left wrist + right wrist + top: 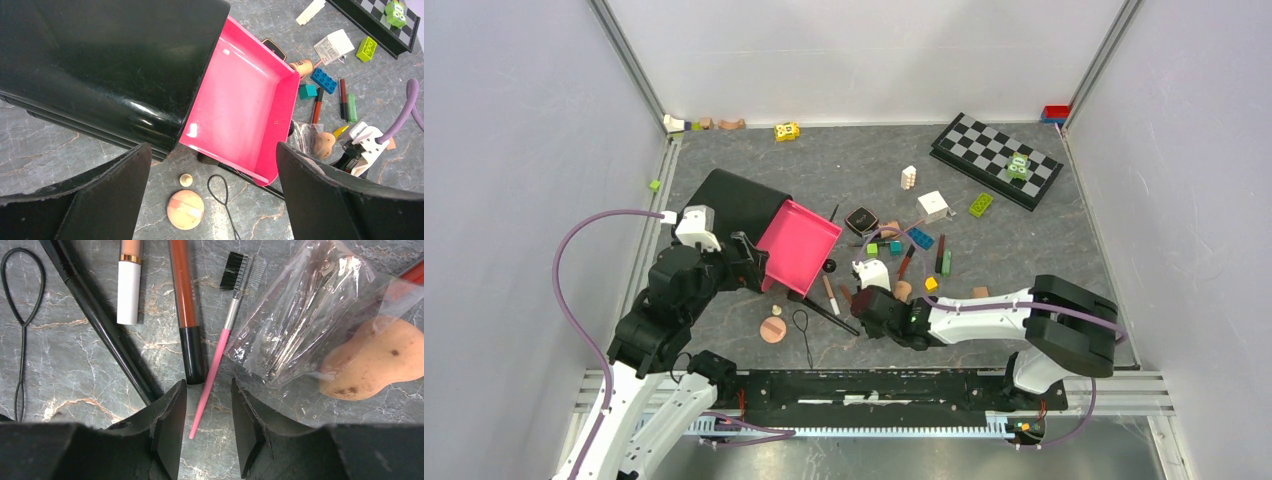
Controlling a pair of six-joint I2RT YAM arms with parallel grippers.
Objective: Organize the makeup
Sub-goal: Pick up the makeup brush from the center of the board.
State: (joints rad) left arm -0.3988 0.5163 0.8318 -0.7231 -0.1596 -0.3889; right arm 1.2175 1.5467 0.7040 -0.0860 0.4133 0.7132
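My right gripper [208, 385] is open low over the table, its jaws on either side of the tail of a pink-handled brow brush [220, 347] without touching it. Beside that brush lie a brown pencil with a black cap [186, 305], a long black brush [100, 315], a white-capped tube [129, 290], a clear bag [300, 315] and a peach sponge [375, 360]. My left gripper [212, 147] hangs wide open and empty above the front of the empty pink drawer [240, 100] of a black box [100, 60]. A peach round puff [185, 209] lies below it.
A black wire loop [220, 190] and a small cream knob [186, 179] lie by the puff. A black compact [861, 220], red and green tubes [942, 260], a white cube [932, 205], toy blocks [980, 204] and a chessboard [994, 160] lie further back. Walls enclose the table.
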